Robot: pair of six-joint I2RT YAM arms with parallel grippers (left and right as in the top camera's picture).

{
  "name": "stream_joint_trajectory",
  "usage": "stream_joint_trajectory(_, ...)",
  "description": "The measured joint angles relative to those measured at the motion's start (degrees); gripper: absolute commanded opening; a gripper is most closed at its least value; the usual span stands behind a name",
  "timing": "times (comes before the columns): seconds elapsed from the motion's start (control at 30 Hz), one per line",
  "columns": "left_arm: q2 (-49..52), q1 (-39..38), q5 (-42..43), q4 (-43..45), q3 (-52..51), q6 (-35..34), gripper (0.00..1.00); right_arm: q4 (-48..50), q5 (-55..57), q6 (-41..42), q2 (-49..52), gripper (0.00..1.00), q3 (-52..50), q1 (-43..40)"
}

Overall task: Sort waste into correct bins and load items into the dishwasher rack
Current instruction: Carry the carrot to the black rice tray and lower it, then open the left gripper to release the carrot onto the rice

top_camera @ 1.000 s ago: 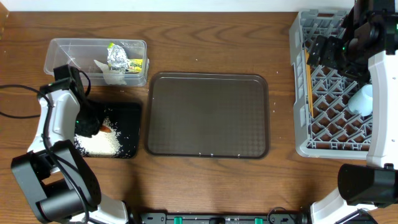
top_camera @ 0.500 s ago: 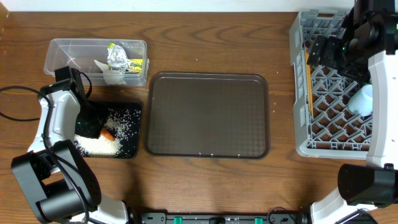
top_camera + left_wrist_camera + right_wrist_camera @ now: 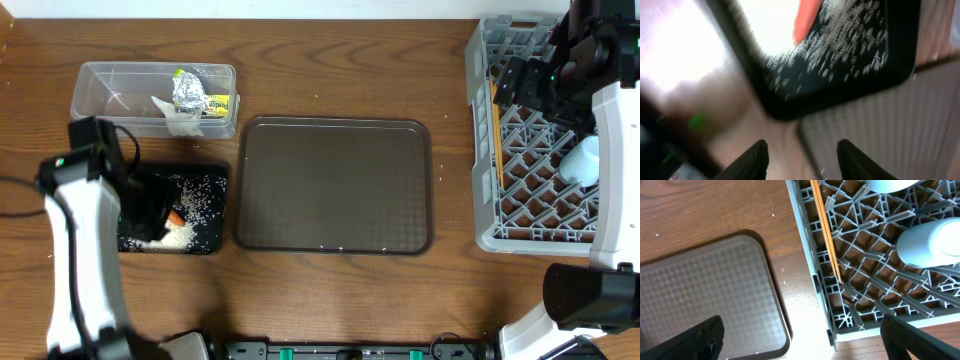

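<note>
Brown wood counter (image 3: pixel 330 50): the carrot (image 3: pixel 176 216) lies among white rice (image 3: pixel 172 236) in the black tray (image 3: pixel 222 242), and my left tool (image 3: pixel 801 147) hangs over that tray's corner, jaws partly apart, holding nothing. Beside the tray, the clear tub (image 3: pixel 108 85) holds the foil ball (image 3: pixel 187 92), tissue (image 3: pixel 176 120) and wrapper (image 3: pixel 219 103). Across the brown tray (image 3: pixel 335 185), my right tool (image 3: pixel 801 330) spreads wide and empty over the edge of the rack (image 3: pixel 812 280), where chopsticks (image 3: pixel 826 235) and 2 cups (image 3: pixel 930 245) sit.

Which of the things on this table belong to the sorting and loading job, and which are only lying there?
Belong: rice, carrot, black tray, clear tub, foil ball, tissue, wrapper, grey rack, chopsticks, cups.
Only lying there: brown serving tray.
</note>
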Motion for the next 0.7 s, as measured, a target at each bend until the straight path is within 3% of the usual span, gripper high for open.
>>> stream_joint_trajectory(0.13,-7.1,0.0,-0.3,-8.3,0.0,0.9,0.53,0.0,0.0,0.0,0.0,0.99,0.0,0.0)
stream_joint_trajectory(0.17,-9.0,0.0,-0.5,-10.7,0.0,1.1,0.77,0.0,0.0,0.0,0.0,0.99,0.0,0.0)
stream_joint_trajectory(0.2,-10.2,0.0,-0.7,-12.6,0.0,1.5,0.89,0.0,0.0,0.0,0.0,0.99,0.0,0.0)
stream_joint_trajectory(0.23,-11.7,0.0,-0.9,-14.6,0.0,1.6,0.94,0.0,0.0,0.0,0.0,0.99,0.0,0.0)
stream_joint_trajectory(0.4,-17.2,0.0,-1.4,-21.2,0.0,1.8,0.98,0.0,0.0,0.0,0.0,0.99,0.0,0.0)
stream_joint_trajectory(0.7,-19.1,0.0,-1.7,-21.6,0.0,1.9,0.98,0.0,0.0,0.0,0.0,0.99,0.0,0.0)
